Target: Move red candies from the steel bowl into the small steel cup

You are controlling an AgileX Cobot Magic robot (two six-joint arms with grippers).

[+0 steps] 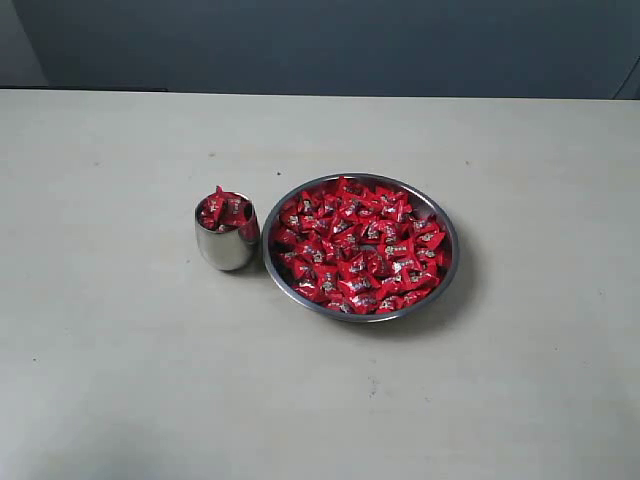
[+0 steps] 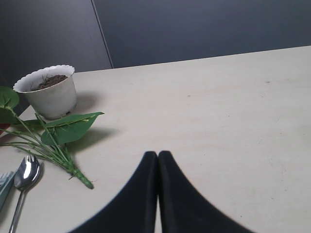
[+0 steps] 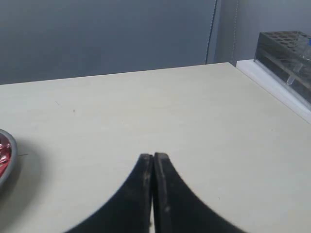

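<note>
A wide, shallow steel bowl (image 1: pixel 455 250) with a thin rim sits near the middle of a pale beige table (image 1: pixel 120 380), filled across its whole floor with small, shiny-wrapped red candies (image 1: pixel 360 250) bearing little silver-white marks. Just beside the bowl, on its left in the exterior view and almost touching its rim, stands a small, rounded steel cup (image 1: pixel 226 252) with a mirror-like body. It is upright and heaped with more of the same red candies, a few of which poke up above its lip. The left gripper (image 2: pixel 157 154) has its two black fingers pressed together tip to tip with nothing between them, over a bare stretch of table. Off to one side of it in the left wrist view are a white pot (image 2: pixel 48 94) with a scalloped rim and dark soil inside, a leafy green stem (image 2: pixel 60 138) lying flat on the table near the pot, and a steel spoon (image 2: pixel 24 177) just beside the stem. The right gripper (image 3: pixel 153 156) is likewise closed tight on nothing, over bare table. In the right wrist view the bowl's rim and a sliver of red candy show at the frame's edge, well apart from the fingers, and a dark transparent rack (image 3: pixel 286 48) with rows of holes stands at the table's far side.
</note>
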